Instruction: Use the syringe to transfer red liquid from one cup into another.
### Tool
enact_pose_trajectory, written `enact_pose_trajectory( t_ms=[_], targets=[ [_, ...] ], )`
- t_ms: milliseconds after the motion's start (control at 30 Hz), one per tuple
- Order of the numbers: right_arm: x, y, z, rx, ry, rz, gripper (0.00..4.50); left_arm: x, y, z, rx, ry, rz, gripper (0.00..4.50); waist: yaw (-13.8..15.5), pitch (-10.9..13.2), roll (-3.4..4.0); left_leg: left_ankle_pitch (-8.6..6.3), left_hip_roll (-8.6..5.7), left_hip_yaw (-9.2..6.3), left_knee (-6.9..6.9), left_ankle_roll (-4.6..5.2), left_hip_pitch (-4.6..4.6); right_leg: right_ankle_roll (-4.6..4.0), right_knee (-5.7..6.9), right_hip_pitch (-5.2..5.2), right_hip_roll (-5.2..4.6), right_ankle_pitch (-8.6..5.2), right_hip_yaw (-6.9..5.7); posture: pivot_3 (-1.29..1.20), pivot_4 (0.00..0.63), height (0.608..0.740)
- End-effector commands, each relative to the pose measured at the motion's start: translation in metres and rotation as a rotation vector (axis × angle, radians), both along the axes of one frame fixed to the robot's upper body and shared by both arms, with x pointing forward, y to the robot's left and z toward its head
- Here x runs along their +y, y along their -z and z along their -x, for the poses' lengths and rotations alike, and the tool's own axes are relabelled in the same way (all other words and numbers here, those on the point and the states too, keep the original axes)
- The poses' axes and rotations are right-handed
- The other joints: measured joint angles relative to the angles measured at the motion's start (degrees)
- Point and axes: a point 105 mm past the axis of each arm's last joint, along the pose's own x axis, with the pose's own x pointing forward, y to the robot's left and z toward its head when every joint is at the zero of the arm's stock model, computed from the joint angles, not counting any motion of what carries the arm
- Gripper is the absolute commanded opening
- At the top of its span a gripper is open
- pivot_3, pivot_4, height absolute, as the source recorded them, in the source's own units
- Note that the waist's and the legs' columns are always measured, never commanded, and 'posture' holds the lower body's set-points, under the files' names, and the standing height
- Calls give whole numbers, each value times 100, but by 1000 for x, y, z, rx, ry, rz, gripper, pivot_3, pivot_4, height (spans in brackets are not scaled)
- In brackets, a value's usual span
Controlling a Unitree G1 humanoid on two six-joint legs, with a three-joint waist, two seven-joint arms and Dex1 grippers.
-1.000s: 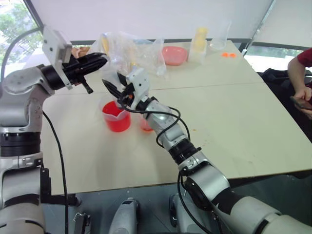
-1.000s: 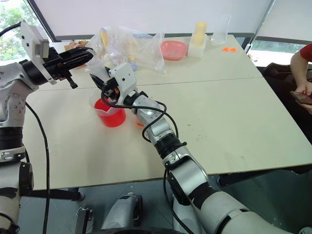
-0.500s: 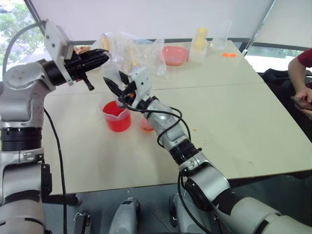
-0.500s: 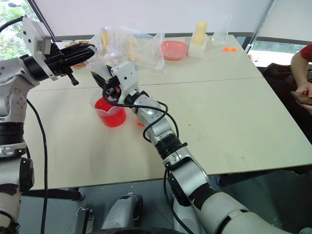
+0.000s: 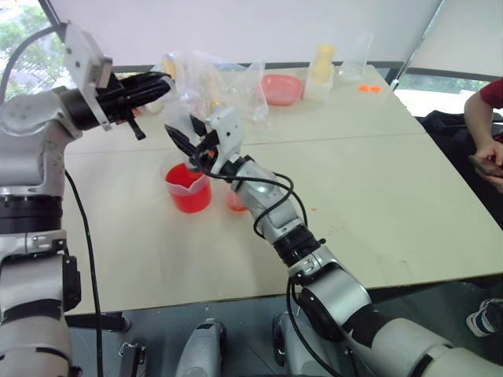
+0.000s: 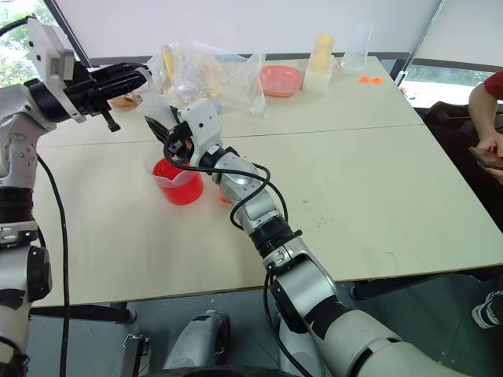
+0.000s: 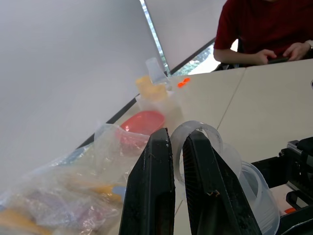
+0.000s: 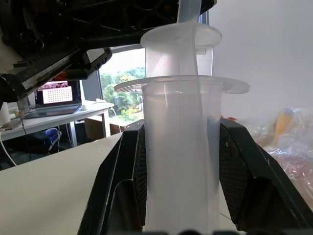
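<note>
Red liquid point(image 5: 187, 191) fills the wide beaker point(image 5: 189, 188) near the table's point(image 5: 377, 196) left edge; a smaller cup point(image 5: 235, 199) sits just beside it. Above them, the right gripper point(image 8: 178, 161) clamps the syringe point(image 8: 180, 142) barrel while the left gripper point(image 7: 178, 161) pinches its plunger point(image 7: 195, 132). Bare tabletop spreads rightward.

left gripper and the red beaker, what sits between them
The syringe, clamped in the right gripper, its plunger reaching up to the left gripper; clearest in the right wrist view.
</note>
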Motion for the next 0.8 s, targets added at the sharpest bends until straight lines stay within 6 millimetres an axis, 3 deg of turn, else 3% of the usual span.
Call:
enact_pose_trajectory(
  t_ms=[33,267,467,567,733,800],
  targets=[
    [51,7,57,6,-224,-57,1405,26,-38,2,-134,-138,25,46,-1,0,0,0,0,0,0,0,0,0,0,0,0,0,0,0,150,740],
    [50,6,56,4,-219,-58,1405,29,-43,-1,-154,-158,40,46,1,0,0,0,0,0,1,0,0,0,1,0,0,0,0,0,150,740],
    [45,-2,50,-9,-188,-80,1405,24,-30,2,-95,-108,36,46,-2,0,0,0,0,0,0,0,0,0,2,0,0,0,0,0,150,740],
    [39,-16,45,-41,-163,-104,1405,24,-24,5,-63,-90,55,1097,-7,0,0,0,0,0,0,0,0,0,2,0,0,0,0,0,150,740],
    [34,-36,45,-83,-156,-143,1405,30,-16,9,-27,-109,42,3389,-9,0,0,0,2,-2,0,0,0,0,2,-1,2,0,0,0,150,740],
    [33,-42,47,-95,-158,-159,1405,32,-8,18,22,-83,19,3389,-14,0,0,0,2,-1,0,0,0,1,4,-1,2,0,0,0,150,740]
  ],
)
